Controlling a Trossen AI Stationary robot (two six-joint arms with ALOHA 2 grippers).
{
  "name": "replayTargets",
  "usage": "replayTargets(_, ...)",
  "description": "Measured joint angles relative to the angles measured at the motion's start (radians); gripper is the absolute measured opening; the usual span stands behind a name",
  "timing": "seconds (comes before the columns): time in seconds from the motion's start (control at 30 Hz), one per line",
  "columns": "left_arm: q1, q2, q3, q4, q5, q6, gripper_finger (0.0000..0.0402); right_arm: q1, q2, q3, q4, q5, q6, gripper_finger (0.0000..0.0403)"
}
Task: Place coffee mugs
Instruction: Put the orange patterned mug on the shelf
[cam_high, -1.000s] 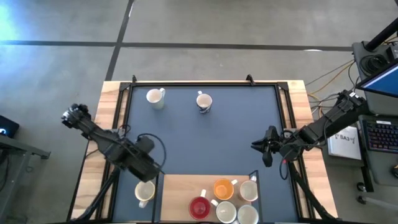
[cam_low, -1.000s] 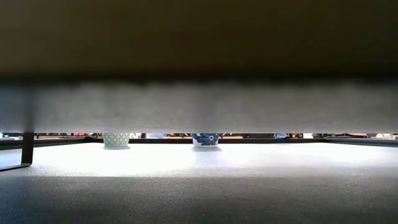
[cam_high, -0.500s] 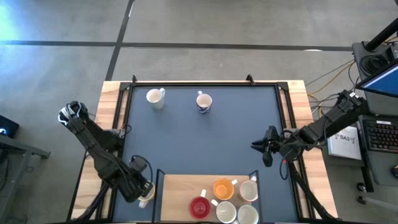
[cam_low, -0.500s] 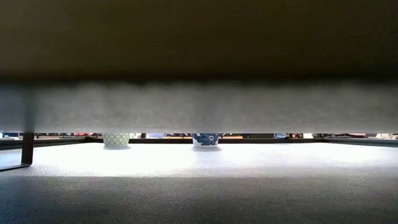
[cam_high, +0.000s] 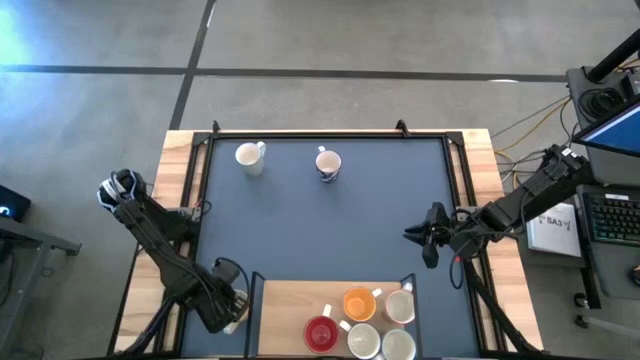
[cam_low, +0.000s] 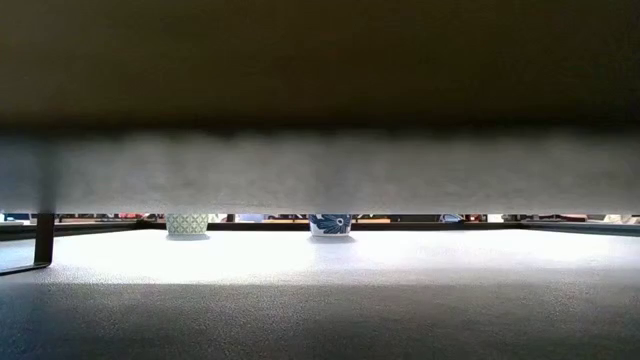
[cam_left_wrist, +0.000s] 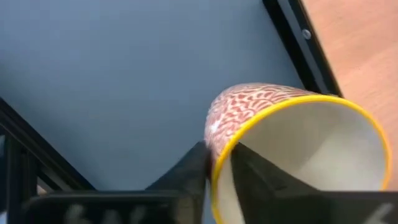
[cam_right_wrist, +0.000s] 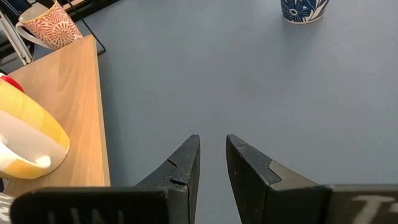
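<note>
A red-patterned coffee mug with a yellow rim (cam_left_wrist: 249, 109) sits near the table's near left corner, beside the wooden board (cam_high: 290, 310). My left gripper (cam_high: 228, 305) stands over it, pointing down and shut on it, and hides most of it from above. The same mug (cam_right_wrist: 46, 25) shows in the right wrist view. Two mugs stand on their bases at the far side: a white one (cam_high: 248, 157) and a blue-flowered one (cam_high: 328, 164). My right gripper (cam_high: 425, 240) hovers at the right, its fingers a little apart, with nothing between them. My left gripper pinches the mug's wall at the yellow rim (cam_left_wrist: 242, 132). One finger (cam_left_wrist: 255, 168) is inside the mug and the other finger (cam_left_wrist: 193, 165) is outside, against the patterned wall. The fingers come from above, pointing down. I cannot tell whether the mug's base rests on the mat.
On the wooden board at the near edge stand an orange mug (cam_high: 360, 303), a red mug (cam_high: 321, 333) and several white ones (cam_high: 400, 306). A black frame rail (cam_high: 205, 200) edges the dark blue mat (cam_high: 330, 220), whose middle is bare.
My left gripper has gone toward the table's near edge and down. It now stands over the mug beside the wooden board, which showed uncovered a second ago. My right arm has kept still.
</note>
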Motion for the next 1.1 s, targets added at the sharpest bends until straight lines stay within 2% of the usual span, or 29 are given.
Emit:
replayTargets(0.03,0.0,0.0,0.0,0.001,0.001,0.002,0.0026,0.0,0.0,0.0,0.0,0.0,0.0,0.0068)
replayTargets(0.1,-0.001,-0.001,0.0,0.009,-0.001,-0.003,0.0011,0.0,0.0,0.0,0.0,0.0,0.0,0.0068)
replayTargets(0.27,0.0,-0.019,-0.001,-0.035,-0.004,0.006,0.0007,0.0,0.0,0.0,0.0,0.0,0.0,0.0068)
replayTargets(0.4,0.006,-0.064,-0.001,-0.139,-0.035,0.003,0.0007,0.0,0.0,0.0,0.0,0.0,0.0,0.0068)
replayTargets(0.5,0.016,-0.112,-0.001,-0.232,-0.111,-0.028,0.0005,0.0,0.0,0.0,0.0,0.0,0.0,0.0068)
replayTargets(0.7,0.079,-0.209,0.0,-0.387,-0.327,-0.066,0.0004,0.0,0.0,0.0,0.0,0.0,0.0,0.0068)
replayTargets(0.93,0.234,-0.252,0.0,-0.413,-0.444,0.089,0.0003,0.0,0.0,0.0,0.0,0.0,0.0,0.0068)
replayTargets(1.1,0.359,-0.26,0.046,-0.367,-0.456,0.283,0.0003,0.0,0.0,0.0,0.0,0.0,0.0,0.0068)
